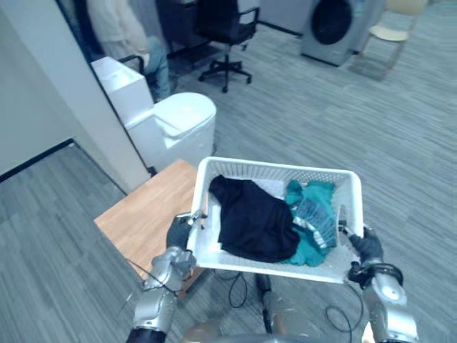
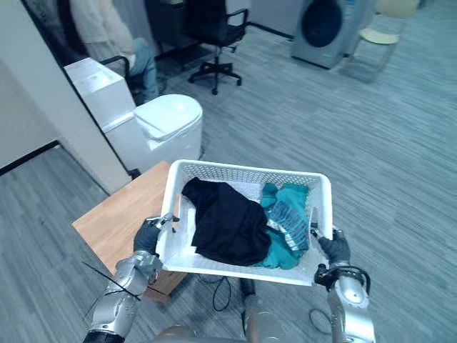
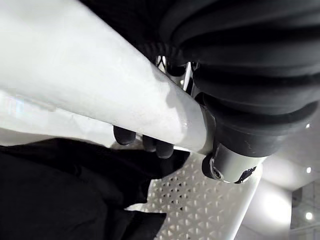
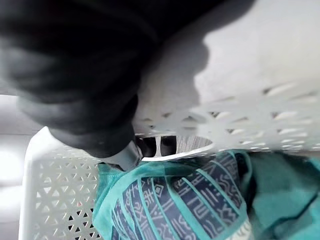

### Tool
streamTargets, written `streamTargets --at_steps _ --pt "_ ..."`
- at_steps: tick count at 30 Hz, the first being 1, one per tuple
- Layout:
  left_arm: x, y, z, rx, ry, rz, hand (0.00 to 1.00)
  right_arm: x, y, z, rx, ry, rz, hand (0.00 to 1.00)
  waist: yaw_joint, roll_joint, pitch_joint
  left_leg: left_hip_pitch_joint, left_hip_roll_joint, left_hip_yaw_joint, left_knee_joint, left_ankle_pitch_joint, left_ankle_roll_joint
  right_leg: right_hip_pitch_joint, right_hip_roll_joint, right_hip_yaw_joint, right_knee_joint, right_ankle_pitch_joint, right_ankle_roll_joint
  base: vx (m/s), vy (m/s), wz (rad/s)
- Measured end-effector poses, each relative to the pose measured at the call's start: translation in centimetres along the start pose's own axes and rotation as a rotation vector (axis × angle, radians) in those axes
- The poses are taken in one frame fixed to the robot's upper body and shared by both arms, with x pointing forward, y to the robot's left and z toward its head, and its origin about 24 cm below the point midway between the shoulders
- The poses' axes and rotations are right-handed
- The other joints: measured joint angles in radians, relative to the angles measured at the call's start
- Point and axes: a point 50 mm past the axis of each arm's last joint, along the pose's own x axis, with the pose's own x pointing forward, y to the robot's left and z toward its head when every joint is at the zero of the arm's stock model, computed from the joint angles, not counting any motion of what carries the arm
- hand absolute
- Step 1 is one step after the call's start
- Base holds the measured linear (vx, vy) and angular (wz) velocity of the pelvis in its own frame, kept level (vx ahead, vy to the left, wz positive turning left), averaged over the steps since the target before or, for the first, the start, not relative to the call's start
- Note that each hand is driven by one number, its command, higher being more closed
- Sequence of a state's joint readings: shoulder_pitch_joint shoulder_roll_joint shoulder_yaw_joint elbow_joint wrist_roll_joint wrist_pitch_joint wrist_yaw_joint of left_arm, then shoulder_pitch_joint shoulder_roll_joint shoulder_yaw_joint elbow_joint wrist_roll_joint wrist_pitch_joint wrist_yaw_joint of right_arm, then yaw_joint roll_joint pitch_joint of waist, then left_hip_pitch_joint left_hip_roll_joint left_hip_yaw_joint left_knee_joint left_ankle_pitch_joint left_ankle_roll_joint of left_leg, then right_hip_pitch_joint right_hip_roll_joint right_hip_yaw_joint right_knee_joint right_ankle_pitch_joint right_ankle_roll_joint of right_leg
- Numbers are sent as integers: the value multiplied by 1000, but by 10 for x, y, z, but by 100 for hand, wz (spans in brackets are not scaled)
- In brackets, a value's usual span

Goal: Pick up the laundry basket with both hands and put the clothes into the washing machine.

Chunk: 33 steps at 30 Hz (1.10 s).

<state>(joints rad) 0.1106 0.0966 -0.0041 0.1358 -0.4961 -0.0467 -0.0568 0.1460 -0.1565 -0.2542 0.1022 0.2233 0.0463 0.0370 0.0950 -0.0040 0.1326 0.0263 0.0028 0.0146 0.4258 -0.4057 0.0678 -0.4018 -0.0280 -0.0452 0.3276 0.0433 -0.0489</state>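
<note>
Left eye view: left hand [image 1: 178, 232] and right hand [image 1: 365, 246] had fingers [image 3: 150, 145] curled over opposite rims of the white perforated plastic laundry basket [image 1: 278, 170], balancing it level so the black and teal clothes [image 1: 253, 218] couldn't spill.

Most of the left hand [image 1: 179, 232] is in plain view outside the rim of the laundry basket [image 1: 278, 168]; just part of the dark fingers is blocked, hooked over it. Same deal at the right hand [image 1: 365, 246]: its fingertips [image 4: 148, 146] are barely glimpsed through the handle slot. The basket floor between the hands is buried under the black garment [image 1: 253, 218] and teal garment [image 1: 314, 221]. Far beyond the right hand, the washing machine [image 1: 332, 28] is cut off at the top.
</note>
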Motion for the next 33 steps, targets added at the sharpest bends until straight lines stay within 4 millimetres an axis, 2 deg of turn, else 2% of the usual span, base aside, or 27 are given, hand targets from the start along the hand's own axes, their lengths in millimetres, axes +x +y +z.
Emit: streamTargets --at_steps 1,2,4,6,7,8,10,11,13,14,15,16,17,18,19,20,21,22,23,24,25,26,27,28,30,32,33 --pt "-1 -2 3 -21 -22 14 100 3 4 3 2 -10 8 100 0 8 -4 9 16 54 -32 24 -2 2 -61 -99 149 -54 -29 -117 -4 -82" --pt "-2 -1 5 -30 -37 30 100 6 9 5 6 -19 17 100 1 15 -5 15 23 76 -47 42 -2 20 -92 -122 229 -108 -23 -96 -7 -96" --pt "-6 3 12 -39 -77 64 100 12 19 12 12 -43 48 100 1 7 -16 15 35 130 -68 57 -11 110 -152 -114 316 -188 13 -69 -43 -98" --pt "-8 8 14 -37 -92 87 100 21 28 12 6 -34 78 100 0 -11 -43 -4 42 183 -75 57 -21 149 -192 -121 274 -254 57 -64 -130 -90" --pt "-9 11 13 -31 -86 97 100 25 30 9 1 -13 86 100 -7 -24 -66 -22 43 192 -73 56 -46 172 -186 -146 171 -267 119 8 -155 -77" --pt "-10 11 5 -50 -58 115 100 30 27 6 -19 8 85 100 -12 4 -87 -39 59 173 -78 55 -63 197 -136 -147 64 -232 140 38 -144 -71" --pt "-14 12 -4 -66 -23 138 100 33 25 2 -58 37 95 100 -16 35 -106 -51 98 143 -94 71 -77 238 -65 -134 -81 -152 121 60 -111 -73" --pt "-15 16 -8 -63 -6 149 100 33 26 1 -62 44 101 100 -23 41 -111 -53 124 146 -101 75 -84 258 -26 -112 -165 -104 110 88 -164 -80" --pt "-13 16 -9 -58 4 149 100 33 25 -4 -62 62 96 100 -32 32 -108 -84 154 138 -47 76 -85 277 6 -100 -230 -71 96 74 -144 -49" --pt "-11 17 -13 -60 22 153 100 33 24 -7 -62 76 92 100 -32 27 -100 -114 169 117 56 76 -85 298 28 -89 -248 -67 89 74 -109 -36" --pt "-11 17 -14 -65 26 157 100 33 24 -6 -63 75 92 100 -27 41 -65 -141 196 85 217 81 -87 349 54 -79 -253 -74 79 94 -103 -39" --pt "-11 16 -14 -73 23 158 100 33 25 -6 -64 72 93 100 -23 53 -47 -160 209 61 311 96 -65 375 71 -70 -250 -83 68 100 -79 -52" --pt "-13 18 -13 -69 20 165 100 33 27 -5 -68 66 102 100 -10 74 -24 -223 224 15 504 180 71 402 103 -45 -227 -108 43 47 -25 -80" --pt "-16 24 -12 -74 15 183 100 30 33 -3 -71 56 121 100 23 85 -13 -282 205 -30 620 324 113 409 116 -5 -207 -140 19 69 -17 -89" --pt "-20 28 -11 -83 8 199 100 30 37 -2 -68 49 135 100 34 71 -12 -303 188 -50 658 406 92 419 112 10 -208 -154 7 132 25 -86" --pt "-26 32 -9 -89 -14 215 100 32 44 3 -77 29 162 100 44 51 -14 -367 130 -97 711 415 17 413 96 50 -206 -165 3 206 26 -59" --pt "-26 30 -7 -93 -26 204 100 38 46 11 -90 8 170 100 60 49 -10 -427 48 -138 643 253 -61 391 81 82 -198 -170 6 187 39 -51" --pt "-26 31 -7 -95 -29 206 100 42 48 14 -103 3 179 100 67 46 -2 -445 18 -144 570 218 -71 384 72 96 -195 -173 7 178 5 -55" --pt "-28 33 -7 -103 -27 216 100 49 53 17 -122 5 198 100 87 45 2 -475 -10 -134 384 198 -83 380 61 118 -209 -174 9 234 21 -61" --pt "-30 35 -8 -121 -33 234 100 50 57 19 -129 -1 214 100 103 56 2 -489 4 -110 181 208 -93 393 60 131 -227 -183 12 277 39 -53" --pt "-32 36 -9 -130 -34 247 100 49 59 19 -132 1 222 100 108 62 1 -488 15 -101 80 223 -109 404 59 131 -230 -197 14 373 82 -29" --pt "-39 38 -10 -136 -36 265 100 48 62 17 -137 5 234 100 107 68 -2 -484 31 -89 -69 280 -124 425 55 131 -215 -237 27 345 96 -10" --pt "-41 39 -10 -136 -33 269 100 48 62 16 -137 8 236 100 110 60 -2 -476 29 -76 -83 324 -120 434 42 133 -201 -264 36 635 173 -4" --pt "-47 40 -11 -132 -33 280 100 46 65 14 -139 13 245 100 110 27 -19 -457 0 -13 -88 402 -61 448 -7 140 -170 -315 71 598 163 1" --pt "-47 38 -11 -150 -41 292 100 45 66 16 -145 1 247 100 111 3 -26 -454 -42 38 -10 361 8 450 -65 144 -111 -324 104 679 203 -4" --pt "-48 40 -10 -148 -44 305 100 42 66 16 -152 -10 249 100 114 5 -27 -436 -67 66 85 343 26 417 -89 156 80 -297 142 561 207 -15" --pt "-51 40 -7 -135 -49 297 100 36 65 12 -136 -4 244 100 110 3 -26 -350 -97 59 50 291 42 340 -94 153 340 -232 141 519 211 1"
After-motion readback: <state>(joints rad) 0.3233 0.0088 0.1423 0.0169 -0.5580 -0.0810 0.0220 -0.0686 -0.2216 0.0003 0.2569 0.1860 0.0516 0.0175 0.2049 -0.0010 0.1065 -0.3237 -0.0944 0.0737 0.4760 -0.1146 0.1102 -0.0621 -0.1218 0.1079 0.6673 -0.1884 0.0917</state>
